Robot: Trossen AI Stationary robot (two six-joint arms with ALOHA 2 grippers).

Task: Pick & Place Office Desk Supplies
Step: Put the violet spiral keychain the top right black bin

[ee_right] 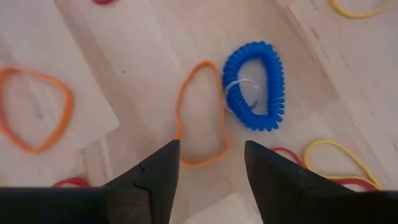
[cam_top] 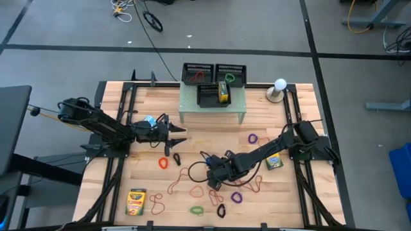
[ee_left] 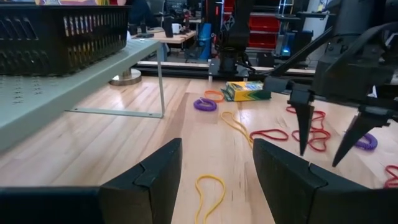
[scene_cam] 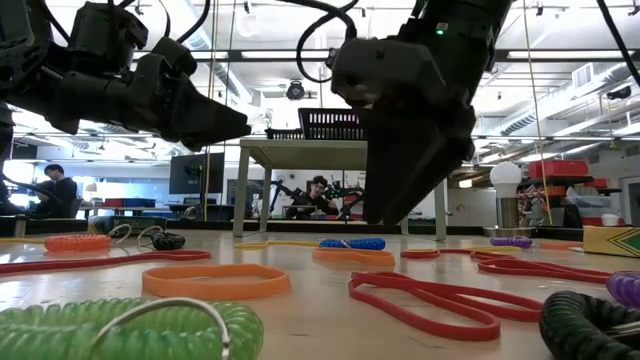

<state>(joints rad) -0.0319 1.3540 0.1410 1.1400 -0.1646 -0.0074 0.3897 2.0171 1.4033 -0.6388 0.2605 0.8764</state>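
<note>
Pick step: right gripper (ee_right: 205, 180) hovers, fingers spread, over orange band (ee_right: 200, 115) on worktop (ee_right: 143, 74); next descend, pinch. Left gripper (ee_left: 217, 180) waits, fingers spread.

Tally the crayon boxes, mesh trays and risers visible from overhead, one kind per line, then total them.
Yellow-and-green cardboard crayon boxes: 3
Black mesh trays: 3
Pale green perforated riser: 1
Total: 7

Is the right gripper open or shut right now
Open. The right gripper hangs over an orange band beside a blue coil, nothing between its spread fingers.
</note>
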